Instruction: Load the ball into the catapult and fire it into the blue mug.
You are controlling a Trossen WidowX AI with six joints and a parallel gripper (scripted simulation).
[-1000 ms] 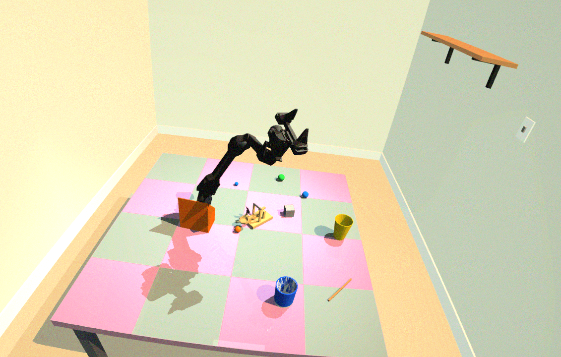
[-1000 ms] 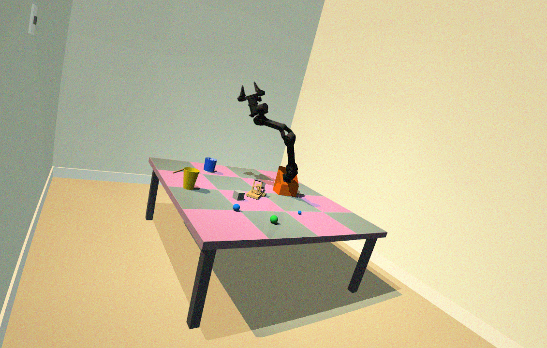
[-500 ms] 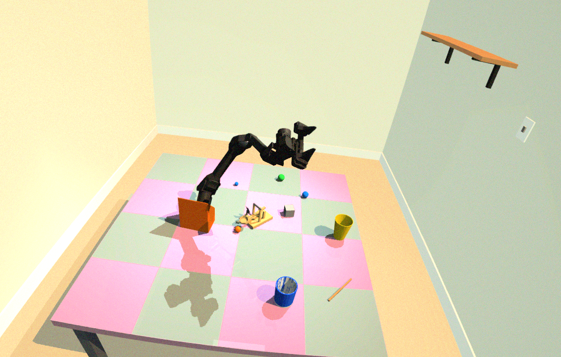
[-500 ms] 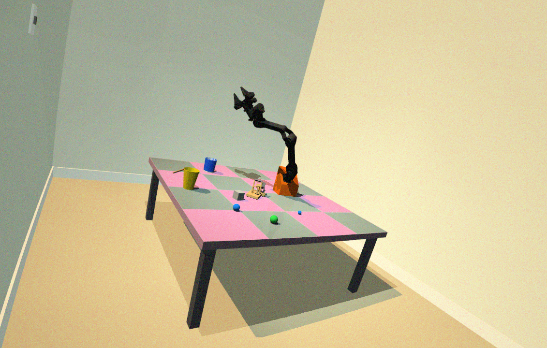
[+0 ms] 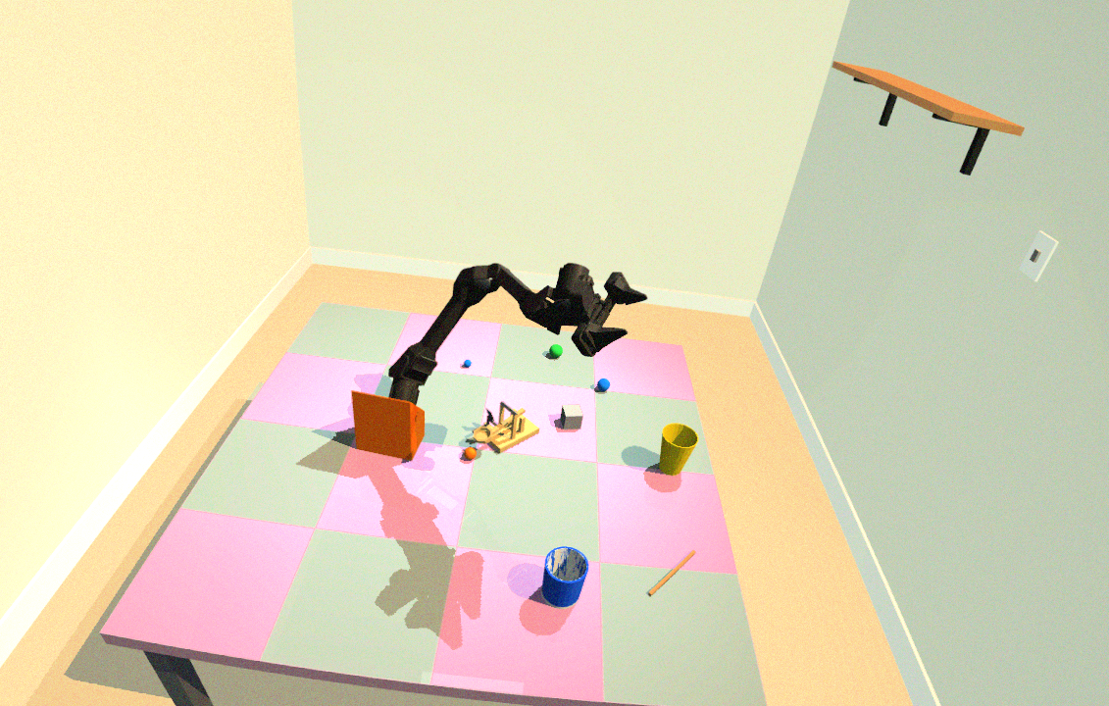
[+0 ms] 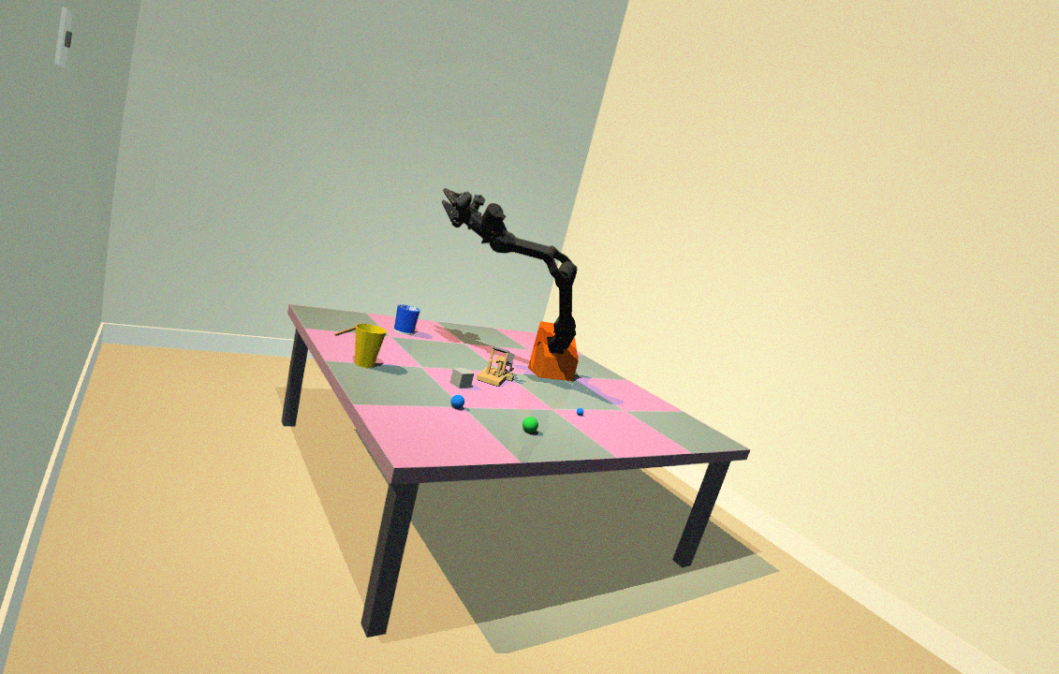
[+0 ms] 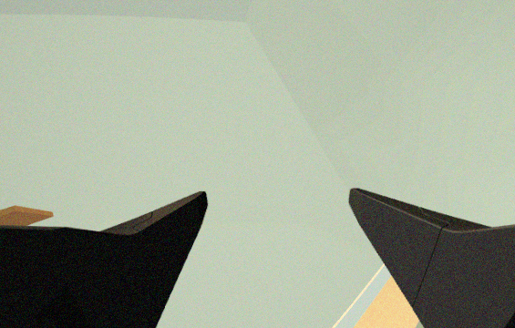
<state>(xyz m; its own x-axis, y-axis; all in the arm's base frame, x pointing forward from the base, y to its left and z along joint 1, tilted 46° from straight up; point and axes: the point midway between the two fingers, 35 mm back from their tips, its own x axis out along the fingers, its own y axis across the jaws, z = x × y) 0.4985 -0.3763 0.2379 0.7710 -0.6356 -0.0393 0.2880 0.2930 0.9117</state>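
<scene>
Pincer (image 5: 635, 318) (image 6: 447, 208) (image 7: 276, 197) spread about as wide as it goes, nothing in its grasp, held high over the tabletop (image 5: 531, 500) (image 6: 448, 435). Wrist view past the tips: pale green wall, a slip of tan floor, part of the shelf at left. Black arm (image 5: 444, 325) (image 6: 565, 297) rises beside an orange block (image 5: 386, 426) (image 6: 553, 356). Next out, catapult (image 5: 509, 431) (image 6: 496, 375), light wood; orange ball (image 5: 470, 453) on the surface just beside its cup end, not loaded. Grey cube (image 5: 571, 417) (image 6: 462, 377) near the catapult. Green ball (image 5: 555, 351) (image 6: 530, 425) and two blue ones, unequal in size, lie toward one edge. Yellow cup (image 5: 677, 449) (image 6: 369, 344) upright near a side edge; blue mug (image 5: 564, 577) (image 6: 406, 318) upright, well apart from the catapult; thin stick (image 5: 671, 573) (image 6: 345, 331) lying between mug and side edge. Surface: pink and grey-green squares, dark rim, dark legs. Room: tan floor, white skirting, cream and green walls; wooden shelf (image 5: 927, 94) (image 7: 15, 216) on black brackets, white switch plate (image 5: 1038, 256) (image 6: 64, 37) below it.
</scene>
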